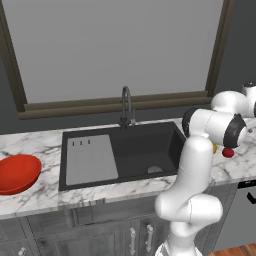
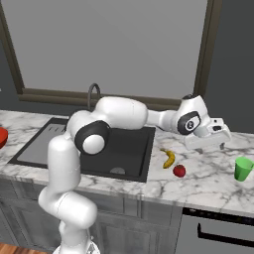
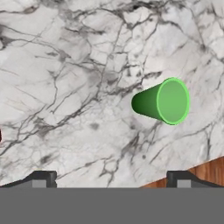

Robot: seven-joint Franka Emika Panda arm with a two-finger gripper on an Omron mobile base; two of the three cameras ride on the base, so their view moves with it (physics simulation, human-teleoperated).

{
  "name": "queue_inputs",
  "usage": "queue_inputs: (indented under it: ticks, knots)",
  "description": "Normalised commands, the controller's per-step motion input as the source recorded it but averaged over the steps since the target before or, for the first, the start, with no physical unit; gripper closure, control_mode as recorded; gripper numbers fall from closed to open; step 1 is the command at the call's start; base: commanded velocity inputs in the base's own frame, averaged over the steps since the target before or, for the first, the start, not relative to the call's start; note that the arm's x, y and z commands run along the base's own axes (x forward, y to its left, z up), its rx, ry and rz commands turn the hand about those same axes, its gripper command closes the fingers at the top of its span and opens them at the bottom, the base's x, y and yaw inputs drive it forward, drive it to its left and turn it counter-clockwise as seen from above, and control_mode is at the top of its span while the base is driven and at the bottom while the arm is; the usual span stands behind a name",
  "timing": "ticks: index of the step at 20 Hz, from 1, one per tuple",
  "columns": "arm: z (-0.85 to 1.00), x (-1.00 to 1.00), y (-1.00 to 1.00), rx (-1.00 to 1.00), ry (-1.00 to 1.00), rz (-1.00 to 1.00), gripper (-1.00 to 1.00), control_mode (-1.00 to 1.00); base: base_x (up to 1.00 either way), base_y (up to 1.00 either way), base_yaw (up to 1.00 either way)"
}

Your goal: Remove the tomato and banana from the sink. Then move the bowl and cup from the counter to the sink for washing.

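**Cup next: handling notes before the pick**

With the tomato (image 2: 179, 170) and banana (image 2: 169, 158) already lying on the counter (image 2: 208, 183) just right of the sink (image 2: 134, 151), I judge the first half of the task done; the basin looks bare apart from its drain hole.

Position: my gripper (image 2: 211, 141) hangs above the marble to the right of the fruit, short of the cup (image 2: 243, 168), which stands upright near the right end of the counter, well apart from the sink. My fingers (image 3: 41, 178) are spread fully apart with nothing between them. Seen from the hand, the cup (image 3: 162, 101) sits up and to the right of the line between my fingertips, so I am not yet centred over it.

Handling estimate, cup: small, handleless, tapered, glossy green. Probably light and rigid. The taper is the concern: smooth sloping walls may let it slide down out of a squeeze. Best hold, I think, is across the body just under the wider rim, fingers on opposite sides.

Handling estimate, bowl (image 1: 17, 172): far left of the sink on the counter, wide, shallow, glossy red. Too broad to span, I expect; pinching the rim wall looks like the only purchase, and it may tilt once lifted.
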Motion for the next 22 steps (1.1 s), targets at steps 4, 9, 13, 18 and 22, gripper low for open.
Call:
queue_inputs:
  ticks: [4,9,13,18,22]
  knots:
    - [0.00,0.00,-0.06,0.01,0.00,0.00,-1.00,-1.00,0.00,0.00,0.00]
    - [0.00,0.00,-0.09,0.02,0.00,0.02,-1.00,-1.00,0.00,0.00,0.00]
    - [0.00,0.00,-0.10,0.01,0.00,0.03,-1.00,-1.00,0.00,0.00,0.00]
    - [0.00,0.00,-0.13,0.01,0.00,0.03,-1.00,-1.00,0.00,0.00,0.00]
    - [0.00,0.00,-0.13,0.01,0.00,0.03,-1.00,-1.00,0.00,0.00,0.00]
